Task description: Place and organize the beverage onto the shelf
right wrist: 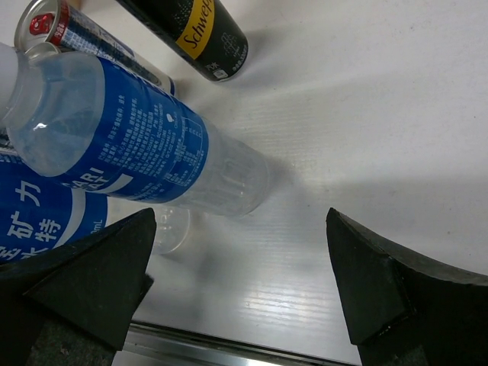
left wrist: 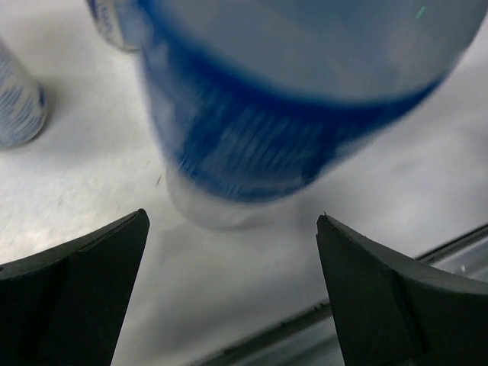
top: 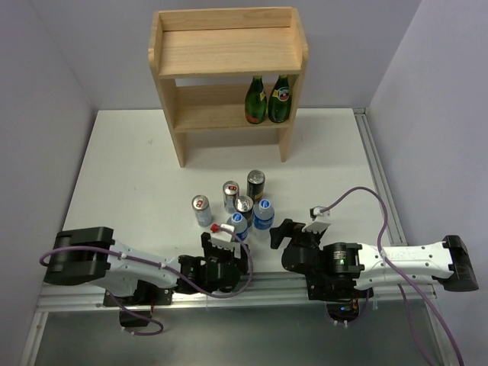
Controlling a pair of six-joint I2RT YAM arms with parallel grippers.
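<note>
Left gripper (top: 226,245): jaws spread wide, holding nothing. It sits low over the white table (top: 130,175), and the near clear plastic water bottle with blue cap and label (left wrist: 290,114) stands right at its fingertips, ungripped.

Risk: that bottle is light and tall. An off-centre push tips it into the slim silver can with red-blue marks (top: 202,210) on its left, or into the second blue-capped water bottle (top: 263,213) just beside it. All six drinks stand bunched mid-table, so there's little gap for a wide finger and the outer one likely clips a neighbour. The other two silver cans (top: 230,196) and the tall black-and-gold can (top: 255,187) stand just behind and would go down like dominoes.

Room: open table left of the cluster as far as the wall, which gives a good lane to the light-wood two-tier shelf (top: 229,53) at the far edge. On the lower tier, the two green glass bottles (top: 257,101) take the right part and the left part is free. The top tier is free too. The side panels are catch points for anything carried low.

Right gripper (top: 293,232): also fully spread, with nothing in it. The second bottle stands just to its left. The two arms are close together, so they could collide if both go in at once. The purple cable (top: 366,194) loops over the table and could snag. The metal rail (top: 371,152) bounds the right side, so there's less room there.
</note>
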